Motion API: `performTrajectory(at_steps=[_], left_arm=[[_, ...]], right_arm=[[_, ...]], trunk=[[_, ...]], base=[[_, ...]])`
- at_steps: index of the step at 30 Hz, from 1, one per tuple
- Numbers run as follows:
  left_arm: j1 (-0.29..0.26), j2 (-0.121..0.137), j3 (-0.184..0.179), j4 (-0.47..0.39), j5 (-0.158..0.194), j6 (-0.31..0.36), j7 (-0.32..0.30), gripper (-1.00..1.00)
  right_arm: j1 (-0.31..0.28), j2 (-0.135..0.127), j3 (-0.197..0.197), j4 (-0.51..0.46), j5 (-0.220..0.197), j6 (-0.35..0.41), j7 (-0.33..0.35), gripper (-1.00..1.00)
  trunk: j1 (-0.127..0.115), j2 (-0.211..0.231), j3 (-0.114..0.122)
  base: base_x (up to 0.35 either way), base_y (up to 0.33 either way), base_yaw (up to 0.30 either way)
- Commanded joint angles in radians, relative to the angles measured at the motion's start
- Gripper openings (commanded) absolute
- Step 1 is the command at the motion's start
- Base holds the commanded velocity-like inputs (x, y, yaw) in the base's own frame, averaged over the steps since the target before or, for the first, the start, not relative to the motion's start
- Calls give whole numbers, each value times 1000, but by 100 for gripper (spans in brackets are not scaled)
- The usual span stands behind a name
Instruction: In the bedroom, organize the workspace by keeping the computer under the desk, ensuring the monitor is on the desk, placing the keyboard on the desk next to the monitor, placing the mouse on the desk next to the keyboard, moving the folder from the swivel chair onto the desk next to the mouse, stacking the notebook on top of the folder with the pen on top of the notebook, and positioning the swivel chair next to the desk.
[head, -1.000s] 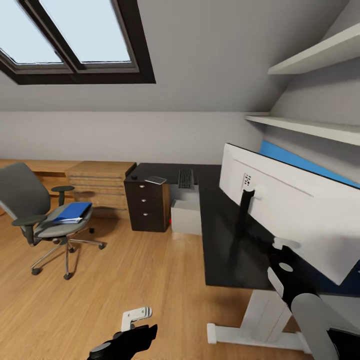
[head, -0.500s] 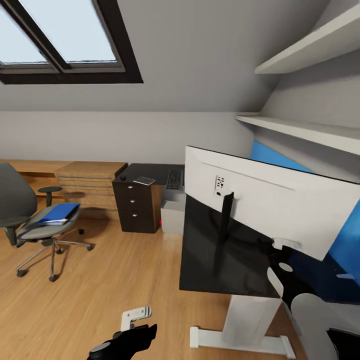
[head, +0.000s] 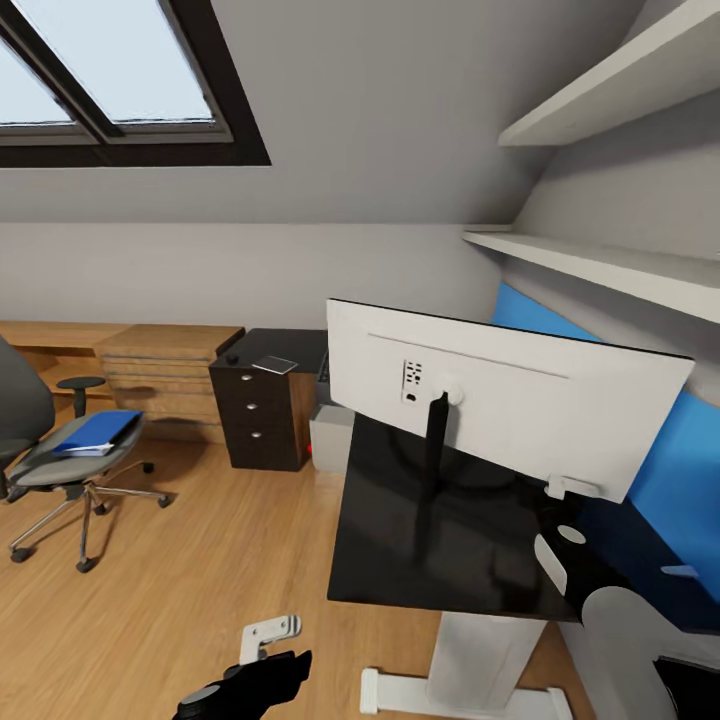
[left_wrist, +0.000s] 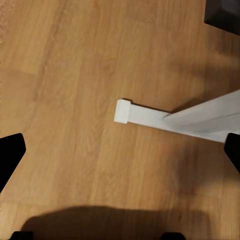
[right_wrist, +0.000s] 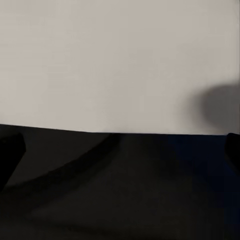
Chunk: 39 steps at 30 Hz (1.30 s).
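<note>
The monitor stands on the black desk with its pale back towards me. My right gripper is open at the monitor's lower corner, with that back close ahead. My left gripper hangs open low over the floor near the desk's white foot. On the far desk end lie the notebook and the mouse, and a sliver of the keyboard shows past the monitor. The computer sits under the desk. The folder lies on the swivel chair. The pen is out of view.
A dark three-drawer unit carries the desk's far end. Low oak cabinets run along the back wall under a skylight. Two white shelves and a blue wall panel are at the right. Oak floor lies between chair and desk.
The camera has swung, so chair, drawers and desk slid left in the picture and the monitor's back now faces me more squarely. Both grippers keep their places in the view.
</note>
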Motion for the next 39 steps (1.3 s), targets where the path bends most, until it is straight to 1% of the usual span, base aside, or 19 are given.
performTrajectory(at_steps=[1,3,7,8,9,10,11,15,16,19,25,28,32,39], left_arm=[[-1,1,0,0,7,0,10,100],[-1,1,8,9,7,0,15,100],[-1,1,73,62,6,0,19,100],[-1,0,115,86,4,0,19,100],[-1,0,138,95,3,0,19,100],[-1,0,200,113,0,0,18,100],[-1,1,236,120,-1,0,17,100],[-1,2,300,128,-3,0,13,100],[-1,2,325,129,-4,1,12,100],[-1,4,356,131,-5,0,11,100],[-1,13,383,133,-6,-1,11,100],[-1,15,410,133,-6,0,9,100],[-1,14,412,133,-6,-1,8,100],[-1,12,412,133,-6,-1,6,100]], right_arm=[[-1,0,0,1,-6,-4,0,100],[-1,0,0,1,-6,-4,0,100],[-1,0,0,0,-6,-4,-1,100],[-1,0,0,0,-6,-4,-1,100],[-1,0,0,0,-6,-4,-1,100],[-1,0,-1,0,-6,-4,-1,100],[-1,-1,-1,0,-6,-4,-1,100],[-1,-1,-1,0,-6,-4,-1,100],[-1,-1,-1,-1,-6,-4,-1,100],[-1,-1,-1,-1,-6,-4,-1,100],[-1,-1,-1,-1,-6,-4,-1,100],[-1,-2,-1,-2,-6,-4,-2,100],[-1,-2,-1,-1,-6,-4,-2,100],[-1,-2,-1,-1,-6,-4,-2,100]], trunk=[[0,-1,-1],[0,-1,-1],[0,-1,-1],[0,-1,-1],[0,-1,-1],[0,-1,-1],[0,-1,-1],[0,-1,-1],[0,-1,-1],[0,-1,-1],[0,-1,-1],[0,-1,-1],[0,-1,-1],[0,-1,-1]], base=[[7,-9,0],[5,-6,0],[2,-2,0],[0,0,0],[0,0,0],[0,0,0],[0,0,0],[0,0,0],[0,0,0],[44,0,0],[198,0,0],[122,-24,0],[210,-82,0],[104,-17,0]])
